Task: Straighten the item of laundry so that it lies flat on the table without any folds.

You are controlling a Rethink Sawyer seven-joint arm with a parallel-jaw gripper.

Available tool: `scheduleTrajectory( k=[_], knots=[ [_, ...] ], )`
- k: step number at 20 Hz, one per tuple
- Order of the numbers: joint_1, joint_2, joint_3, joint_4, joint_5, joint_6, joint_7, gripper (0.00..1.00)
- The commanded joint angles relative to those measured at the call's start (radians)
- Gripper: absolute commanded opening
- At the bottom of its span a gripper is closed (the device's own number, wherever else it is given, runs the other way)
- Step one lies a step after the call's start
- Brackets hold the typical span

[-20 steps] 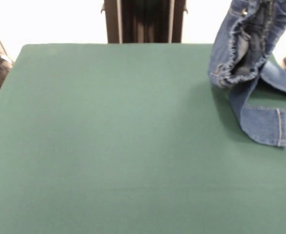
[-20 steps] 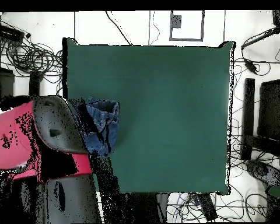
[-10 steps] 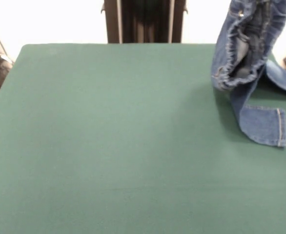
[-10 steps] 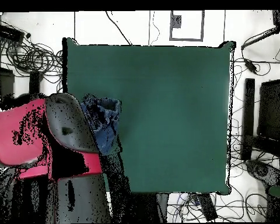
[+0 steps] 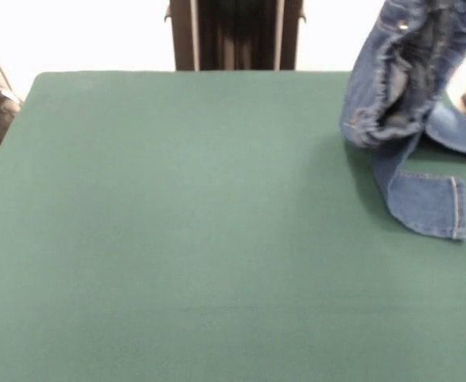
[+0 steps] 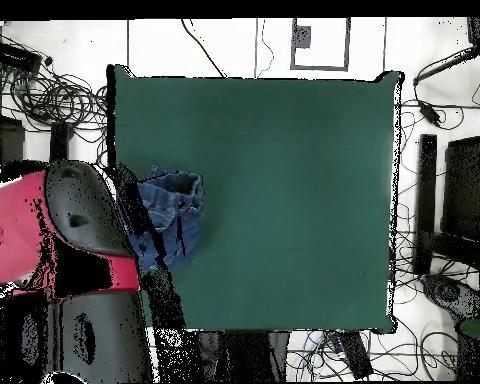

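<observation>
Jeans [image 5: 404,87] hang bunched at about 2 o'clock in the front view, upper part lifted clear of the table [image 5: 177,239] and running out past the top edge. Elastic waistband gathers into a ruffled loop facing down and to 9 o'clock. One leg trails down to the cloth; its hemmed cuff [image 5: 444,208] lies flat at about 3 o'clock. A second strip of denim runs off toward the 3 o'clock edge.

In the overhead view the jeans [image 6: 169,222] sit near the table's [image 6: 284,180] 9 o'clock edge, tight beside the red and black arm [image 6: 54,240]. Gripper itself is hidden in both views; its fingers are closed on the jeans, but cannot tell exactly where the denim is held.

Handling, as judged: small garment, light, soft, drapes freely. Denim is stiffer than thin cloth, so creases should hold until pulled out. Seams, hems and waistband are the thick, firm parts and the best places to pinch. Felt-like cover likely drags on the fabric, useful for laying it out by sliding.

Suggested hold: waistband or a cuff, then draw away from the part lying on the table.

Containers: none seen on the table. Cables and dark equipment lie around it on the floor.
</observation>
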Motion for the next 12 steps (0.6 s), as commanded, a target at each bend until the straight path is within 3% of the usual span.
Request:
scheduleTrajectory(
  k=[1,6,12],
  knots=[
    [0.097,0.1,0.004,-0.104,0.088,0.198,0.414,0.0],
    [0.133,0.125,-0.017,-0.16,0.118,0.242,0.444,0.0],
    [0.137,0.091,-0.028,-0.187,0.185,0.294,0.445,0.0]
  ],
)
